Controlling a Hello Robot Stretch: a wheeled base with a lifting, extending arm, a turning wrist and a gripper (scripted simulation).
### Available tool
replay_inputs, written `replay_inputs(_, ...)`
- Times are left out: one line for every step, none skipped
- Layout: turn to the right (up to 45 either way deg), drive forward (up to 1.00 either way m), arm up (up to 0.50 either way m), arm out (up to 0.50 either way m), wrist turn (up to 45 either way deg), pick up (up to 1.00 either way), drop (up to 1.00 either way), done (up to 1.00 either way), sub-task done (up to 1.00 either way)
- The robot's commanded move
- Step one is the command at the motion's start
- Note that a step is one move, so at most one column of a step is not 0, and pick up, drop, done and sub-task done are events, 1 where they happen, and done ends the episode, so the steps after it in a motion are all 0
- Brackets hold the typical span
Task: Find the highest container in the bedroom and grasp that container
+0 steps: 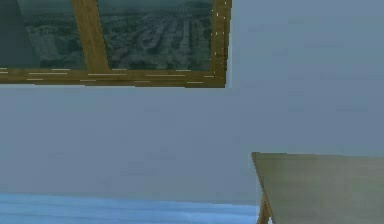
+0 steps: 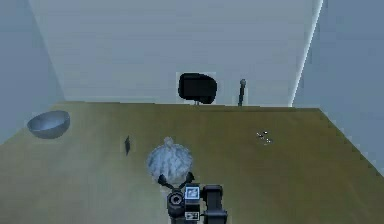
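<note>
A round grey bowl [image 2: 48, 123] rests on the wooden table [image 2: 300, 170] near the arm side view's left edge. A pale, crumpled, rounded thing [image 2: 172, 158] lies on the tabletop close to the middle. My gripper [image 2: 170, 186] rises from the bottom edge directly below that pale thing, its dark body and white marked squares just right of it. I cannot tell whether the gripper holds anything, nor whether it touches the pale thing.
A small dark upright item [image 2: 127, 145] and tiny bits [image 2: 264, 137] lie on the table. Beyond its far edge stand a black chair back [image 2: 197, 87] and a thin dark post [image 2: 241, 93] before a white wall. The forward view has a wood-framed window [image 1: 150, 40] and a table corner [image 1: 320, 185].
</note>
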Motion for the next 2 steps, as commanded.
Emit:
replay_inputs(0.0, 0.00, 0.00, 0.00, 0.0, 1.00, 0.00, 0.00, 0.00)
replay_inputs(0.0, 0.00, 0.10, 0.00, 0.0, 0.00, 0.00, 0.00, 0.00)
